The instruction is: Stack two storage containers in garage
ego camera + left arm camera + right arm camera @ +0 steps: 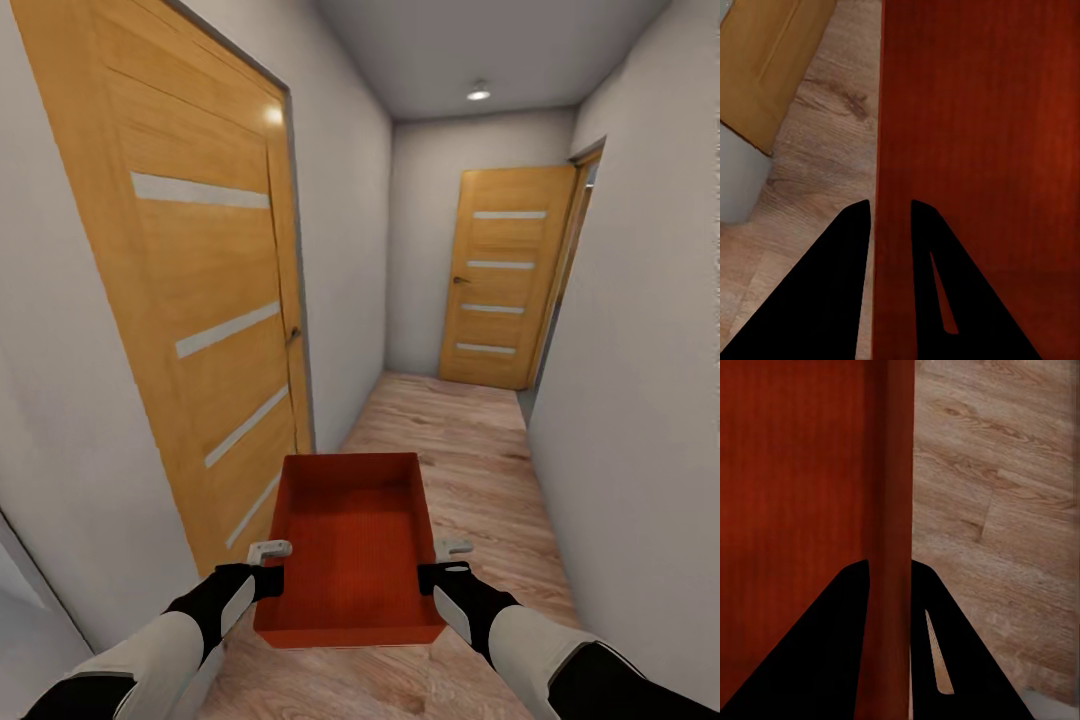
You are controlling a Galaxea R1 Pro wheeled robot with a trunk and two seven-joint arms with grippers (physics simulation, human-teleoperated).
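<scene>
Head view. Setting: narrow corridor, grey-white walls, light wood plank floor. Near wooden door, honey-coloured with pale horizontal strips, on the left wall; far wooden door of the same pattern at the corridor's end; a third door frame edge on the right wall. Round ceiling light overhead.
Item: one storage container, orange-red, open-top, empty, held level above the planks between both arms. Left gripper sits at its left wall, right gripper at its right wall, each about midway along the long side, pale fingers hooked over the rim.

Left wrist view. Two dark fingers straddle the container's wall: one outside, one inside over the red interior. Jaws narrowed onto the wall, clamped to it. Plank floor, a door's lower corner and a grey wall foot lie beyond.

Right wrist view. Same arrangement mirrored: dark fingers either side of the container's wall, closed down on it. Red interior to one side, plank flooring to the other.
</scene>
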